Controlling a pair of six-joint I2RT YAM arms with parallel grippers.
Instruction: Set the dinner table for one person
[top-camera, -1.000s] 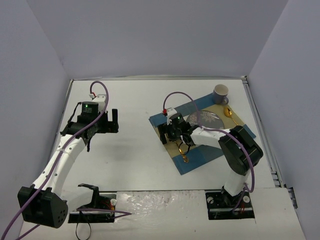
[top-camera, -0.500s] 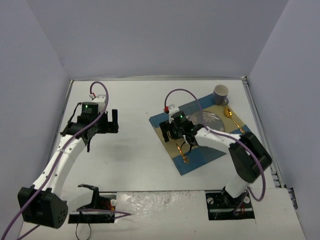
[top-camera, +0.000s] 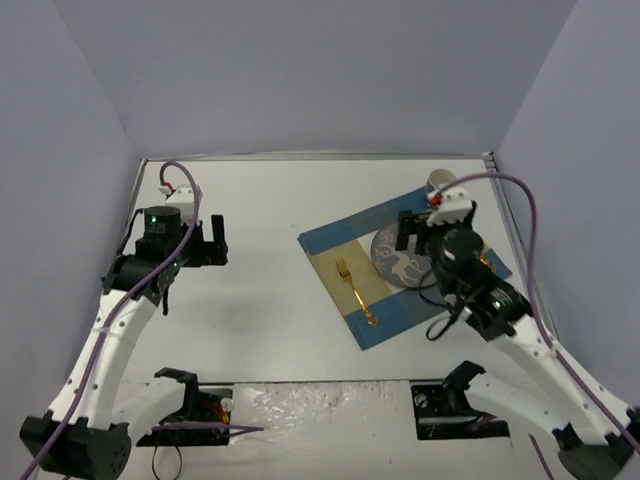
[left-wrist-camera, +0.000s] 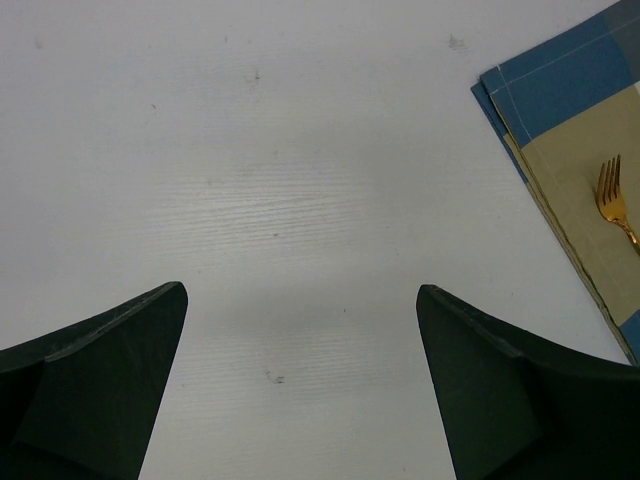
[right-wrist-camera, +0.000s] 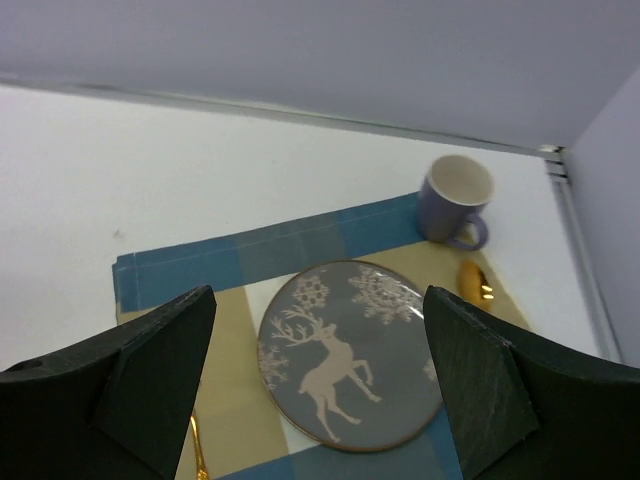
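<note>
The tabletop (top-camera: 270, 210), white and thin-rimmed, is spread across the whole floor of the walled space in front of the arm bases, and everything else is carried on its right-hand part. A blue-and-beige checked placemat (right-wrist-camera: 250, 255) is laid there askew, so that one place is marked out. A grey plate (right-wrist-camera: 345, 365) is set at the middle of the cloth, as the centre of the setting; nothing is held on it, and only a printed deer and snowflakes are seen. A gold fork (top-camera: 355, 290) is laid on the beige band just left of the plate, tines toward the far edge, where an eater's left hand would be served. A gold spoon (right-wrist-camera: 475, 282) is placed just right of the plate, partly hidden. A lilac mug (right-wrist-camera: 455, 200) is stood upright at the far corner of the placemat, handle turned toward the right; its pale inside appears empty, and whether its base is on cloth or bare tabletop cannot be told. The right claw (right-wrist-camera: 319, 290) is held wide above the near side of the plate with nothing gripped. The left claw (left-wrist-camera: 300, 288) is likewise spread wide and empty over bare tabletop, well apart from the placemat. The setting is judged to be essentially complete.
</note>
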